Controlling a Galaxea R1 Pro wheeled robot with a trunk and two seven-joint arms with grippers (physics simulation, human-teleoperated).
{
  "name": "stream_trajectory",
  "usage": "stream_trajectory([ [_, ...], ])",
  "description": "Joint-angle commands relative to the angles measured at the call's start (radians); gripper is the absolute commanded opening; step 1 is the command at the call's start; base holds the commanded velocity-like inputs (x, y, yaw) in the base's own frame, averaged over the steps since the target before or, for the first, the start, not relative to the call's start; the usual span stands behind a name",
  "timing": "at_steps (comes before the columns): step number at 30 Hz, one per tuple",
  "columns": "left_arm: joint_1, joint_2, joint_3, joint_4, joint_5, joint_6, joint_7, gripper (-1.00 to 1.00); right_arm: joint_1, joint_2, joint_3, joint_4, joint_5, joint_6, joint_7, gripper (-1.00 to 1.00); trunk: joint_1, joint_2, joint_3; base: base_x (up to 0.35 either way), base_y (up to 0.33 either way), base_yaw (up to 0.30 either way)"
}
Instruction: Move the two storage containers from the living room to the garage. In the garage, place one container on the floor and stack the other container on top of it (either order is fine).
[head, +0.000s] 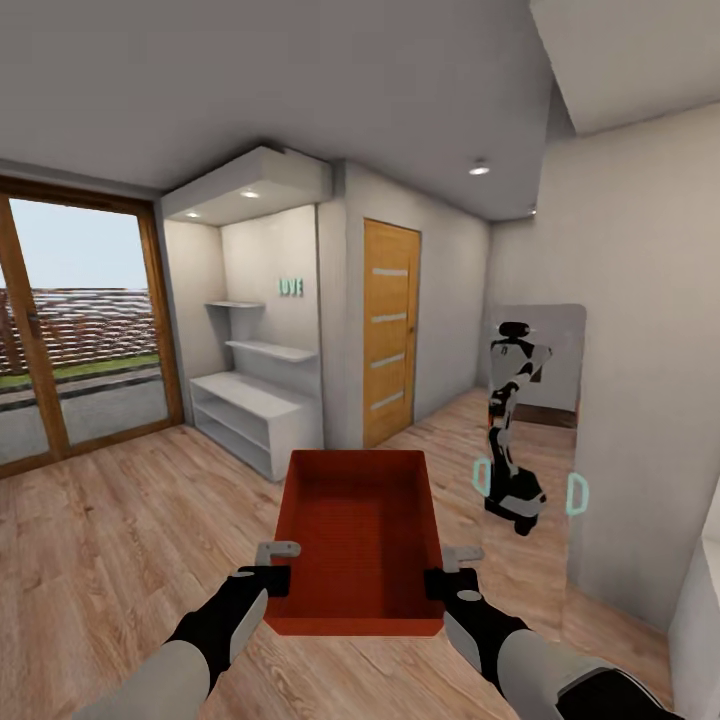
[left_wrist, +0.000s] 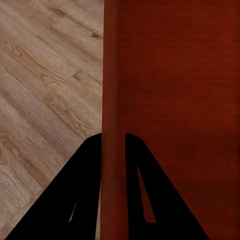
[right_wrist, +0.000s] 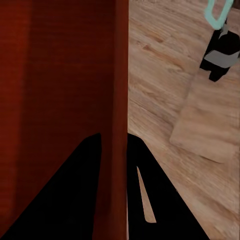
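Container: orange-red storage container (head: 358, 540) carried level, open top up, above the wood plank floor (head: 120, 520).
Left tool (head: 277, 566): clamped on left wall.
Right tool (head: 447, 570): clamped on right wall, balancing load.
Surroundings: wooden door (head: 390, 330) ahead; mirror (head: 530, 440) to the right.

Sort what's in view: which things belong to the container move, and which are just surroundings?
Job: storage container, left gripper and right gripper, each clamped on a side wall.
Surroundings: wooden door, white shelves, mirror, glass doors.
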Motion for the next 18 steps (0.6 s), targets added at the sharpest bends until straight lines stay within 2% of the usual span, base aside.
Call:
stream_trajectory([
  [1, -0.001, 0.027, 0.066, -0.004, 0.007, 0.006, 0.013, -1.00, 0.000, -0.002, -0.004, 0.000, -0.012, -0.003, 0.001, -1.00, 0.001, 0.000, 0.000, 0.324, 0.000, 0.000],
  [6, -0.001, 0.027, 0.066, -0.004, 0.007, 0.007, 0.013, -1.00, 0.000, -0.002, -0.004, 0.000, -0.012, -0.003, 0.001, -1.00, 0.001, 0.000, 0.000, 0.325, 0.000, 0.036],
  [12, -0.001, 0.027, 0.066, -0.004, 0.007, 0.007, 0.013, -1.00, 0.000, -0.002, -0.004, 0.000, -0.012, -0.003, 0.001, -1.00, 0.001, 0.000, 0.000, 0.325, 0.000, 0.198],
  [18, -0.001, 0.027, 0.066, -0.004, 0.007, 0.007, 0.013, -1.00, 0.000, -0.002, -0.004, 0.000, -0.012, -0.004, 0.001, -1.00, 0.001, 0.000, 0.000, 0.325, 0.000, 0.027],
])
